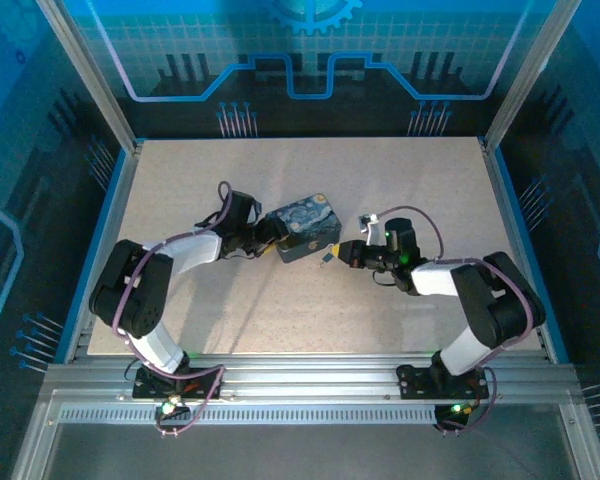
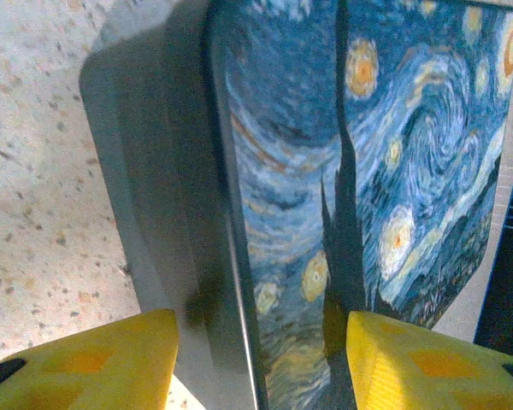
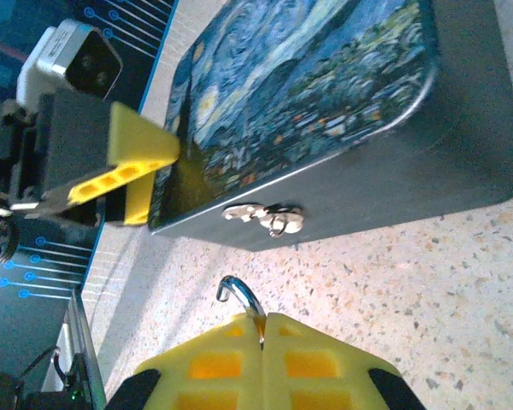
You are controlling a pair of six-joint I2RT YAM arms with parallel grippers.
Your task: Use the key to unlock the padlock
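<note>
At 6 o'clock in the right wrist view: right gripper (image 3: 263, 318), yellow pads pressed together on a small open padlock (image 3: 244, 301). Long axis of the padlock from 6 up toward 12, visible end curling over to 10 o'clock as a silvery hook, aimed at the grey side wall just beyond and not touching it. On that wall, near frame centre: tiny silvery-grey metal clasp (image 3: 278, 220), stretched along the wall from 9 to 3 o'clock.

From above, near the middle of the speckled beige tabletop (image 1: 420, 190): blue rectangular metal tin painted with a swirling night sky (image 1: 305, 228). Long axis from 8 to 2 o'clock, lid down, contents hidden. At its 8 o'clock end: left gripper (image 1: 267, 238) clamped across the tin, one yellow finger (image 2: 94, 363) at each side. Far end of the tin cut off in the left wrist view.
</note>
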